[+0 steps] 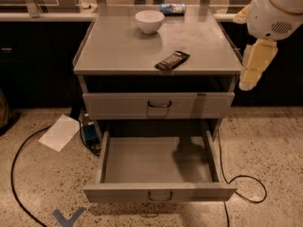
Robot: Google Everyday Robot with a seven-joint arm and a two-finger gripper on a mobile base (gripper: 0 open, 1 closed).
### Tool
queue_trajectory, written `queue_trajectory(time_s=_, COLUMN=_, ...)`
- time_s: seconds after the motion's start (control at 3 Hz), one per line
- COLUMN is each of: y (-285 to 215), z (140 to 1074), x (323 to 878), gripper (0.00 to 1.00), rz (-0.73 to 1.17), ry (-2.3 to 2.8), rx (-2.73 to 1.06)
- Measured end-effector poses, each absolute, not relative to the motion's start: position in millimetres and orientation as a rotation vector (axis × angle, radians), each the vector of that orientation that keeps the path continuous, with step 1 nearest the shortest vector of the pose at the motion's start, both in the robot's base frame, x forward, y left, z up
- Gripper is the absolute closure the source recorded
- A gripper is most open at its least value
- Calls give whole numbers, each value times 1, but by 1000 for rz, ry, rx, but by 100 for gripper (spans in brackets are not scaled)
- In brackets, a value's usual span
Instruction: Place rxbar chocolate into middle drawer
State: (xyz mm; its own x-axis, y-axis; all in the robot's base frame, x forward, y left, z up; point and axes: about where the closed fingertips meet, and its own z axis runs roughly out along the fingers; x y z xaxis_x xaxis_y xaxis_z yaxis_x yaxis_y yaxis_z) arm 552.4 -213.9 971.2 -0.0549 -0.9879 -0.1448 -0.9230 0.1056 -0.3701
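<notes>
Showing rxbar chocolate [172, 60] lying flat toward the 5 o'clock part of the cabinet top [118, 46], at 5 o'clock from white bowl [149, 21]; middle drawer [158, 191] pulled out below, at 6 o'clock; gripper [251, 70] hanging off the cabinet's 3 o'clock side, well apart from the bar, fully open. Probable hazards: thin bar skidding toward the front edge under a shallow pinch and dropping to the floor; release too near 6 o'clock, striking the drawer's front wall. Counted: one bar, one bowl, one blue-and-white packet [172, 8], two drawers, one gripper.
</notes>
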Motion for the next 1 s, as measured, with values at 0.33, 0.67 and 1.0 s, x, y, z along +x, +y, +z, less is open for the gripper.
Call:
queue_trajectory(time_s=0.33, y=-198, z=964, x=602, gripper=0, rz=-215, ry=1961, rx=-1938)
queue_trajectory(time_s=0.67, y=-162, z=943, x=644, gripper=0, rz=-116, ry=1878, rx=-2008)
queue_trajectory(time_s=1.0, y=-162, z=943, x=644, gripper=0, rz=-116, ry=1877, rx=-2008)
